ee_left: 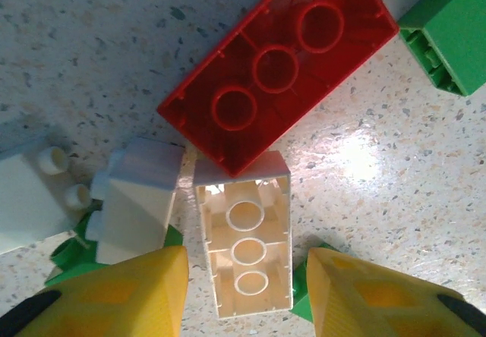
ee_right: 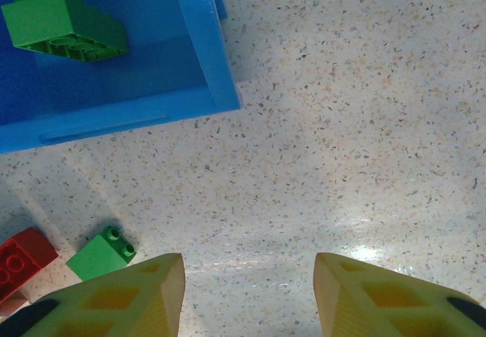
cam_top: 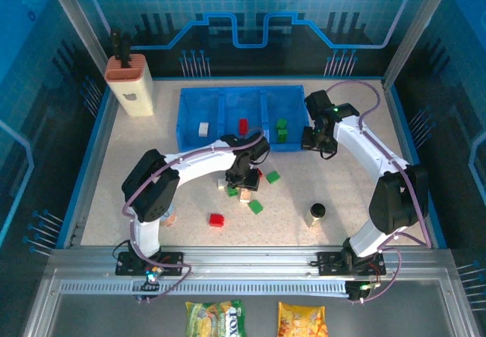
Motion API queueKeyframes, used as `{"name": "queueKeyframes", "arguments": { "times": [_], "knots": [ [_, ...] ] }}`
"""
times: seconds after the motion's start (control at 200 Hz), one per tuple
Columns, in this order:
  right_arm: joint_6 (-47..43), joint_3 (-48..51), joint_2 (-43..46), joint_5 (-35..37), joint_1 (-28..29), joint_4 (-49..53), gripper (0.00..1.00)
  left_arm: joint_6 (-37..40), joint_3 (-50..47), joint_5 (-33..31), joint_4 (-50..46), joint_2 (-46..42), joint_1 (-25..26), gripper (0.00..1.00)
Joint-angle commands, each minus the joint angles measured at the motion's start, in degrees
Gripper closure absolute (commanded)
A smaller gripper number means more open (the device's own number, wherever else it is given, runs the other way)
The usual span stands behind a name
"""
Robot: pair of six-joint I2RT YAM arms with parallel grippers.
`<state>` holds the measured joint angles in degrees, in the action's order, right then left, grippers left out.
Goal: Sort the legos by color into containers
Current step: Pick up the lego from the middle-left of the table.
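Note:
My left gripper [cam_top: 241, 179] hangs low over a cluster of legos at mid-table. Its yellow fingers [ee_left: 152, 288] straddle an upside-down cream brick [ee_left: 244, 238], with a thin gap on each side, so it is open. A red brick [ee_left: 277, 71] overlaps the cream one's far end. A white brick [ee_left: 137, 200] lies to the left and a green one [ee_left: 452, 37] at the upper right. The blue tray [cam_top: 190, 136] holds a white [cam_top: 203, 128], a red [cam_top: 243, 125] and two green legos [cam_top: 282, 128] in separate compartments. My right gripper [ee_right: 249, 272] is open over bare table by the tray's corner [ee_right: 209, 48].
Loose green bricks [cam_top: 272, 176] [cam_top: 256, 206] and a red one [cam_top: 217, 219] lie on the table. A dark-capped bottle [cam_top: 317, 213] stands at the front right. A beige block with an orange top [cam_top: 129, 86] stands at the back left. A raised blue rim borders the table.

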<state>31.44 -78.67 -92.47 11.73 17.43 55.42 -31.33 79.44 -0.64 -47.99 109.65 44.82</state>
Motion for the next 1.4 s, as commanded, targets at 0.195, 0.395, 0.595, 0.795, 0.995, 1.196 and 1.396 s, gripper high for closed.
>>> {"name": "queueKeyframes", "arguments": {
  "times": [0.195,0.395,0.595,0.795,0.995,1.196,1.396],
  "knots": [
    [-0.42,1.0,1.37,-0.34,-0.64,-0.28,0.51,-1.74,1.64,0.07,0.7,2.8,1.14,0.54],
    [-0.61,0.81,1.24,-0.37,-0.63,-0.22,0.5,-1.98,1.51,-0.17,0.53,4.33,1.32,0.54],
    [-0.33,0.64,1.06,-0.91,-0.62,-0.29,0.5,-1.98,1.29,-0.51,0.57,5.05,1.52,0.54],
    [-0.2,0.5,0.89,-1.1,-0.41,-0.22,0.5,-1.91,1.26,-1.61,0.22,5.32,1.5,0.52],
    [-0.17,0.46,0.54,-1.44,-0.26,-0.21,0.5,-1.8,1.8,-2.88,-0.15,5.05,1.85,0.52],
    [-0.12,0.33,0.29,-1.44,0.08,-0.22,0.5,-1.67,2.82,-4.25,-1.01,5.23,2.57,0.52],
    [-0.14,0.1,-0.16,-1.35,0.24,-0.13,0.5,-1.36,3.97,-6.34,-2.52,6.06,3.21,0.49]
  ]
}}
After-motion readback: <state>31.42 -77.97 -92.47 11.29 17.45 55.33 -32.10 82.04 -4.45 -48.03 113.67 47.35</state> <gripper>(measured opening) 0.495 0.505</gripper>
